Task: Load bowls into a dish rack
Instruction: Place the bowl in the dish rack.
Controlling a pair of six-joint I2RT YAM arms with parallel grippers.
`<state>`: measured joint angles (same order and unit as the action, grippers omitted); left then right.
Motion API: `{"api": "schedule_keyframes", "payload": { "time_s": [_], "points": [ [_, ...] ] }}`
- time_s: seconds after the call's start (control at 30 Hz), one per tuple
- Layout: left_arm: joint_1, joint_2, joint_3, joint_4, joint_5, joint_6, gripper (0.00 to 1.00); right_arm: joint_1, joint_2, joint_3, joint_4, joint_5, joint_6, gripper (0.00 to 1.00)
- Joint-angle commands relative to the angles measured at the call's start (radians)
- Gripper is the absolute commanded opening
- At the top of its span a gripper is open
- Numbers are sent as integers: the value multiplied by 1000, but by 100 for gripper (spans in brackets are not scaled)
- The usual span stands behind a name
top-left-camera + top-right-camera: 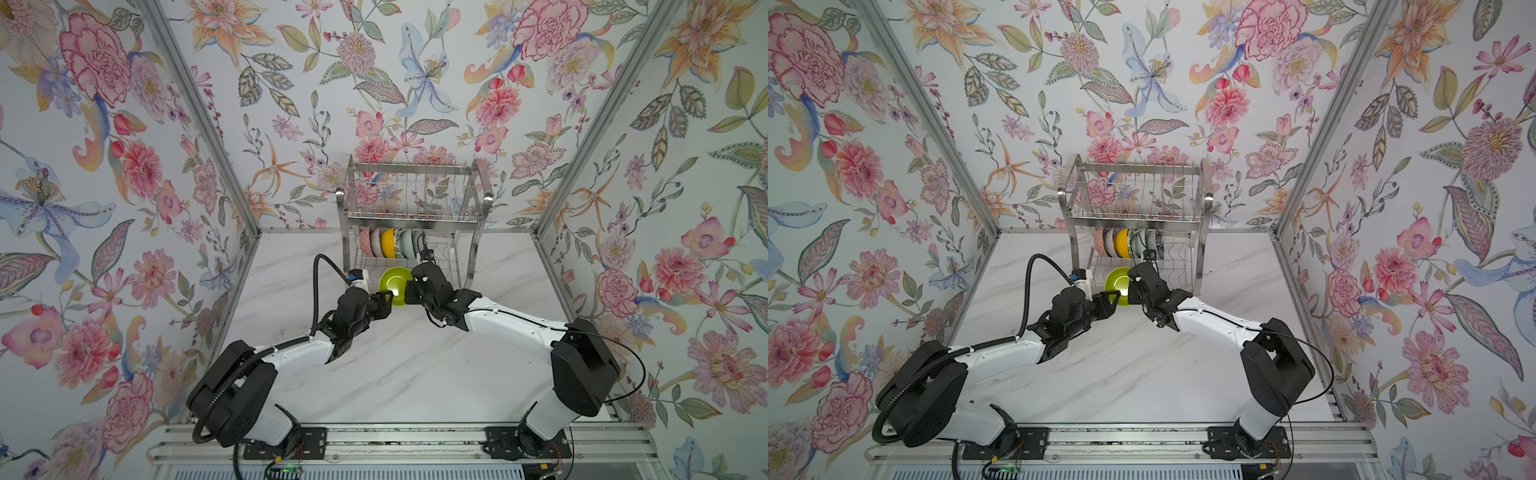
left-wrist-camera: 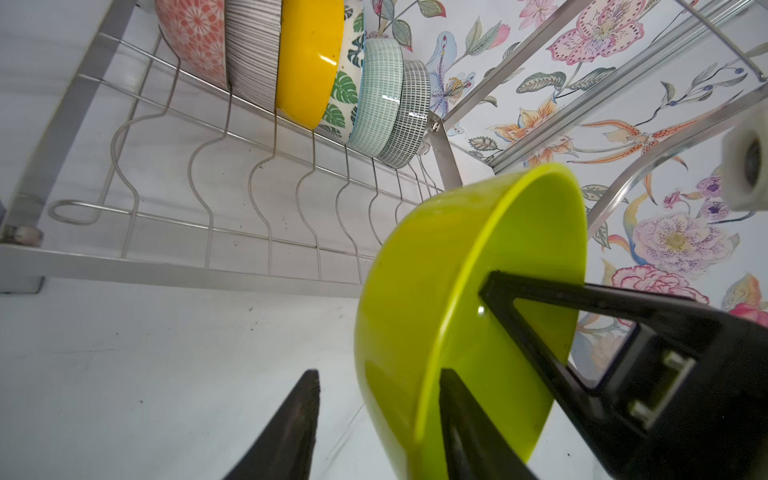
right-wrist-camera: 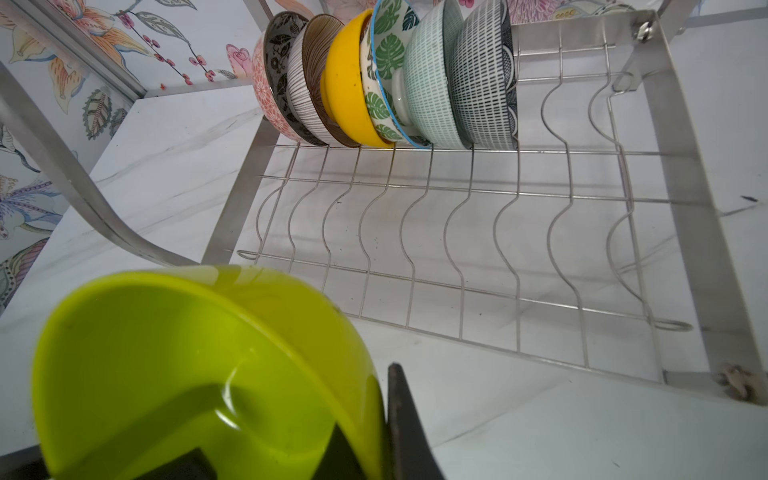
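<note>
The lime bowl (image 2: 415,291) looks like glossy, slightly translucent plastic. My left fingers (image 2: 291,428) are matt black, faintly grainy. The rack (image 3: 681,166) is polished steel strip and thin bright wire. The bowls (image 3: 349,83) racked in it shine like glazed ceramic. The table (image 1: 395,374) is smooth, marble-patterned, with a low sheen.

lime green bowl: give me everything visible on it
The lime green bowl is plain, glossy, plastic-looking. It is tipped on edge before the dish rack, at its lower tier, not slotted. The right gripper pinches its rim, one finger inside; the left gripper straddles another stretch of rim, outer finger not touching.
</note>
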<state>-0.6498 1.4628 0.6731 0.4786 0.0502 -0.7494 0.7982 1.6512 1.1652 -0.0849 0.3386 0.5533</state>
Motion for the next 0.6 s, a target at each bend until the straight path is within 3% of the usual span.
{"api": "schedule_keyframes", "payload": {
  "time_s": [0.0,0.3,0.57],
  "points": [
    [5,13,25,22,-41,5,40,25,-1,23,62,65,-2,0],
    [6,1,13,51,-71,-5,2,48,-21,-16,125,75,17,4],
    [6,-19,6,55,-131,1,0,39,-45,-42,157,8,48,28]
  ]
}}
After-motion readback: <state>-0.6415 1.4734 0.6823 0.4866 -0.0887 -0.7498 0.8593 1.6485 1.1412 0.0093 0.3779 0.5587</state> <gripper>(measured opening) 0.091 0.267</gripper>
